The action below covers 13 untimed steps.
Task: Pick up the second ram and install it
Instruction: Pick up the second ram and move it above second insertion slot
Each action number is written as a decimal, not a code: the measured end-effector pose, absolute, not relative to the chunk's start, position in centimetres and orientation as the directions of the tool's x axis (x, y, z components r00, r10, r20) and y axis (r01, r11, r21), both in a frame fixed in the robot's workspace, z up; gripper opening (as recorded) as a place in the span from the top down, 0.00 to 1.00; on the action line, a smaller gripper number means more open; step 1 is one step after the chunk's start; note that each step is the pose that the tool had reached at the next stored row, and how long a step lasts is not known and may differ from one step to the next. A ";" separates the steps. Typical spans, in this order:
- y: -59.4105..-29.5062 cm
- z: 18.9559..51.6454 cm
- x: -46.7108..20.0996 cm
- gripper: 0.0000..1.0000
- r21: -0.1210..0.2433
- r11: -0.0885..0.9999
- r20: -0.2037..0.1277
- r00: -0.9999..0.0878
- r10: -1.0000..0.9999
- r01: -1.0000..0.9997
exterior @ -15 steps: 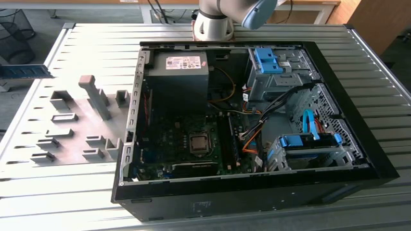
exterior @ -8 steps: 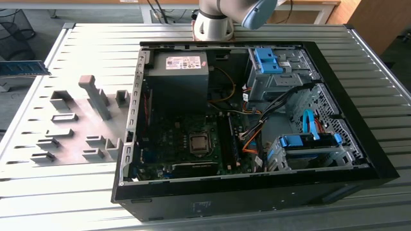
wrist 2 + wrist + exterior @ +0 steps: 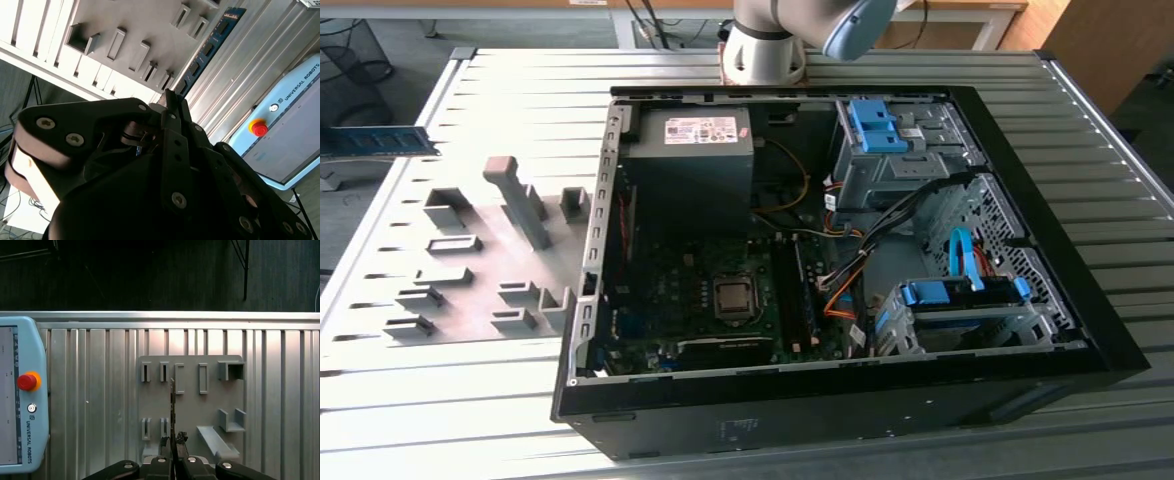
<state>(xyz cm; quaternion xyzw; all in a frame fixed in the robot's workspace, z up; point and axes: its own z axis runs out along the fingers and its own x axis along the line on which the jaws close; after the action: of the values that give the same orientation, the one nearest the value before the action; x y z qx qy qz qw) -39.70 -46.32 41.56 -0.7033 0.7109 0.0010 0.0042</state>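
Note:
My gripper (image 3: 173, 441) is shut on the second ram (image 3: 172, 407), a thin blue-green stick seen edge-on in the first wrist view, sticking out from between the fingertips. Beneath it lies the grey holder plate (image 3: 190, 407) with its slotted blocks. In the second wrist view the ram (image 3: 216, 44) reaches out past the gripper (image 3: 170, 97) over the ribbed table. The exterior view has the ram (image 3: 374, 140) in the air at its far left, beyond the holder plate (image 3: 467, 270). The open computer case (image 3: 1067, 300) lies to the exterior view's right, its motherboard memory slots (image 3: 794, 290) facing up.
A light blue teach pendant (image 3: 25, 405) with a red stop button lies on the ribbed metal table (image 3: 100, 390) beside the holder plate. A tall grey block (image 3: 520, 200) stands up from the plate. Inside the case are a power supply (image 3: 694, 160), cables and blue drive brackets (image 3: 961, 295).

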 end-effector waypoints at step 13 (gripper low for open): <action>-46.3 41.5 -38.6 0.86 -0.005 0.011 -0.008 -0.011 -1.000 -1.000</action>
<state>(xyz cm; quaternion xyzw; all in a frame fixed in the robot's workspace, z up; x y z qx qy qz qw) -38.62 -46.32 41.53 -0.7033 0.7109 0.0010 0.0043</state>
